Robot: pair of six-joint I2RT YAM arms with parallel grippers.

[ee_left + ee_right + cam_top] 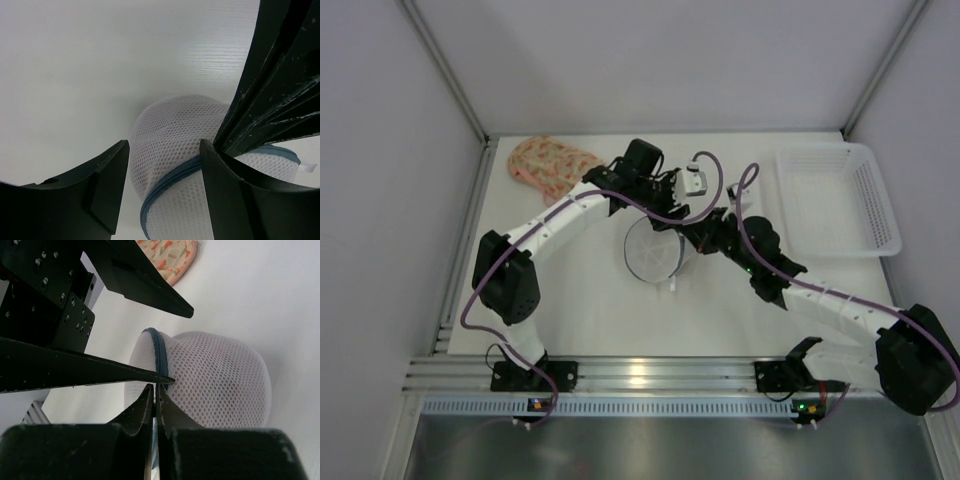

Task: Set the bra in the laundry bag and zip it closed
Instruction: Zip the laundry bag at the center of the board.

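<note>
Judging the reach, I see the bra (pixel 552 166) at the tabletop's far-left corner, well left of my left gripper (pixel 162 150), which stands open over the laundry bag (pixel 653 250) mid-tabletop. The right gripper (pixel 154 390) looks pinched closed on the bag's blue rim, so the left arm is nearer.

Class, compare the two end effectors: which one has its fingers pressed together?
The right end effector: its fingers meet, pinched at the blue rim of the laundry bag. The left end effector differs: its fingers stand apart.
</note>
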